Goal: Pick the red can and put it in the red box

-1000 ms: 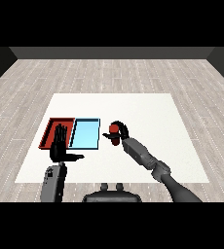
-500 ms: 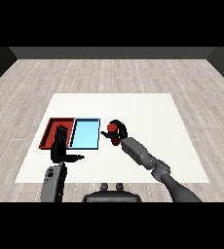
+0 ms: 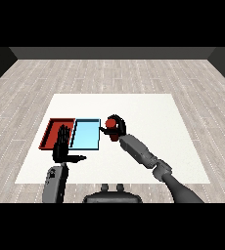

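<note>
Near the middle of the frame the right hand (image 3: 118,128) has its fingers curled round the red can (image 3: 112,124), just right of the light blue tray (image 3: 85,135), so the carry leftward to the red tray (image 3: 52,132) looks next, while the left hand (image 3: 62,145) hangs with fingers straight.

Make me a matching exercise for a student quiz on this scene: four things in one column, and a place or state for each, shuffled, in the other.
1. red can
2. left hand
3. red tray
4. light blue tray

A. fingers straight, holding nothing
B. leftmost on the table
C. held in the right hand
D. between the red tray and the can

Pairs: 1-C, 2-A, 3-B, 4-D
</note>
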Action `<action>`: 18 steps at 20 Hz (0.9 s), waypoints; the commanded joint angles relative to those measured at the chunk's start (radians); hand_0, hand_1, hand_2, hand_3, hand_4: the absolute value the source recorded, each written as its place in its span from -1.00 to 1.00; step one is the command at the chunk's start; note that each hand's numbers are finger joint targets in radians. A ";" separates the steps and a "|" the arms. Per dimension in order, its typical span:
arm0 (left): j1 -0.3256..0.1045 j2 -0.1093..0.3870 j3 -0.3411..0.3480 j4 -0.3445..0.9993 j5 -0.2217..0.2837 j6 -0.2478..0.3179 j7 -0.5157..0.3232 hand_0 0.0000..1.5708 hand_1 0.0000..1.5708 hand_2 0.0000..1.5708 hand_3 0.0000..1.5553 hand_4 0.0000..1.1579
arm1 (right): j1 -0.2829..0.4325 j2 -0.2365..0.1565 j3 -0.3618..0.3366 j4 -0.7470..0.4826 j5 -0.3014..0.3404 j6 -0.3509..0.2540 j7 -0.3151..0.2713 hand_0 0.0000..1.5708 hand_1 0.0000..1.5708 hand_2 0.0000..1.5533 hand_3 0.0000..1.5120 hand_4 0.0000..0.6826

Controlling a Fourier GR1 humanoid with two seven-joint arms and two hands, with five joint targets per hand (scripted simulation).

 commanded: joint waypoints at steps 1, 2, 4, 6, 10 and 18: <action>0.017 -0.014 -0.051 -0.037 -0.039 0.005 0.003 -1.00 -1.00 -1.00 -1.00 -1.00 | 0.001 -0.105 -0.026 -0.154 0.033 -0.008 0.010 0.96 0.96 0.89 0.85 0.81; -0.033 -0.015 -0.057 -0.057 -0.030 0.013 0.060 -1.00 -1.00 -1.00 -1.00 -1.00 | 0.081 -0.102 0.011 -0.259 0.056 -0.061 0.015 0.96 0.96 0.89 0.85 0.83; -0.106 -0.025 -0.067 -0.031 -0.007 0.009 0.126 -1.00 -1.00 -1.00 -1.00 -1.00 | 0.039 -0.128 -0.045 -0.295 0.043 -0.045 -0.002 0.93 0.93 0.89 0.86 0.88; -0.041 -0.035 -0.122 -0.094 -0.024 0.007 0.161 -1.00 -1.00 -1.00 -1.00 -1.00 | 0.110 -0.156 -0.023 -0.391 0.083 -0.068 -0.010 0.89 0.89 0.85 0.85 0.85; -0.036 -0.036 -0.164 -0.133 -0.051 0.055 0.202 -1.00 -1.00 -1.00 -1.00 -1.00 | 0.205 -0.207 -0.025 -0.580 0.157 -0.124 0.069 0.89 0.89 0.85 0.85 0.85; -0.156 -0.036 -0.290 -0.096 -0.123 0.197 0.321 -1.00 -1.00 -1.00 -1.00 -1.00 | 0.352 -0.266 -0.044 -0.794 0.271 -0.141 0.102 0.83 0.83 0.82 0.83 0.82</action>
